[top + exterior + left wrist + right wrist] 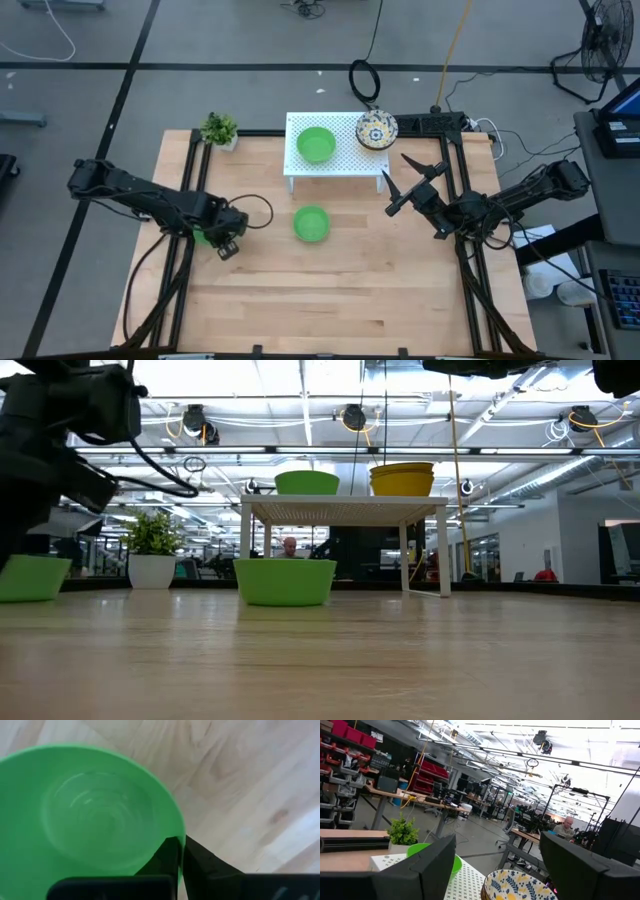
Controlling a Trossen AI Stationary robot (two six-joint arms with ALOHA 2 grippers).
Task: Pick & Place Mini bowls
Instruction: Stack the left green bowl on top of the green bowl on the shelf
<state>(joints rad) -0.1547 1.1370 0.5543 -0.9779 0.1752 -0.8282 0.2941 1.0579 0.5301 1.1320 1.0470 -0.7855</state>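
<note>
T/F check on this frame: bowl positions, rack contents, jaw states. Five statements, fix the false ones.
1. The left gripper is shut on the rim of a green bowl. True.
2. The right gripper has its jaws shut. False: they stand wide open, holding nothing.
3. The white rack carries one green bowl on the rack and a yellow floral bowl. True.
4. The potted plant stands on the rack. False: it stands on the table, beside the rack.
5. The green bowl in front of the rack sits on top of it. False: it rests on the table.
</note>
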